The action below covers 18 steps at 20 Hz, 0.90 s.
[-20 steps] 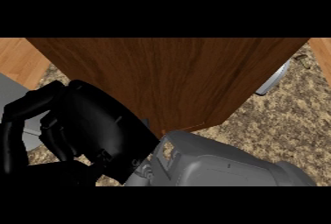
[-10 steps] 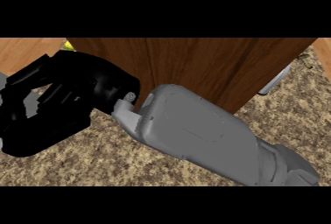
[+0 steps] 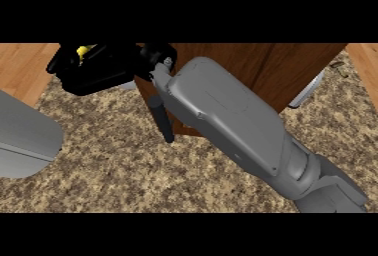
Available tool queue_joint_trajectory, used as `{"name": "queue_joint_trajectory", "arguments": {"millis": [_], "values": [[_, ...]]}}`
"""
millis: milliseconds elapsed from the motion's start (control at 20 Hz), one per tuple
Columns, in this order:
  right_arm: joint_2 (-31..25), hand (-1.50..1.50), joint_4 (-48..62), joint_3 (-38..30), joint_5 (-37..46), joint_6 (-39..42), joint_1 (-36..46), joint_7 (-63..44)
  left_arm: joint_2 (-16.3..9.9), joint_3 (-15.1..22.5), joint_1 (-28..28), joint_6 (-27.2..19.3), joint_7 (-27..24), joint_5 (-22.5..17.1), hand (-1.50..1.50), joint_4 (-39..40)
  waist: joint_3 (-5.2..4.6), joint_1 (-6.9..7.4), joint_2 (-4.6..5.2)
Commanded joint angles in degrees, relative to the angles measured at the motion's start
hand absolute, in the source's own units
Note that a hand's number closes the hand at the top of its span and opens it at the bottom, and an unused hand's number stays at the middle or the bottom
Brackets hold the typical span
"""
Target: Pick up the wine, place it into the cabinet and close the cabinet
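Right hand (image 3: 103,70) swung up-left, cabinet door (image 3: 244,75) beside it

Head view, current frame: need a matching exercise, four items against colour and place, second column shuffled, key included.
Things:
1. right hand
2. cabinet
3. counter
4. left forearm

Colour and place:
A. speckled tan, across the lower part of the view
B. grey, at the left edge
C. black, at the upper left
D. dark brown wood, at the top centre

Pairs: 1-C, 2-D, 3-A, 4-B
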State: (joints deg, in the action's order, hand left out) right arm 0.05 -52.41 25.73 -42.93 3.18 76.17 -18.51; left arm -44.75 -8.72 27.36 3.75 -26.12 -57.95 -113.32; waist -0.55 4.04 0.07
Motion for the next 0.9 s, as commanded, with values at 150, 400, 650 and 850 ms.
{"name": "queue_joint_trajectory", "arguments": {"millis": [150, 400, 650, 850], "values": [[-4.73, 1.50, 10.08, -3.49, 3.27, -0.41, -1.41, 7.76, -1.49, -2.05, -0.92, 0.30, 2.42, -1.54, -1.50, -1.04, 0.49, -1.44, 1.12], [-8.68, 1.50, 10.17, -4.27, 2.45, 2.79, -3.94, 9.82, 0.05, -0.01, -1.40, 0.40, 2.89, -2.75, -1.50, -2.33, 0.53, -2.81, 1.37], [-8.71, 1.50, 11.28, -5.96, 1.03, 1.22, -3.53, 11.77, 0.05, 1.61, -2.38, 0.45, 3.40, -2.15, -1.50, -2.75, 0.42, -3.76, 1.92], [-9.42, 1.50, 11.51, -4.60, 1.03, 2.95, -4.25, 13.58, 0.28, 3.38, -2.81, -0.63, 4.82, -2.47, -1.50, -3.83, 0.46, -4.37, 1.99]]}}
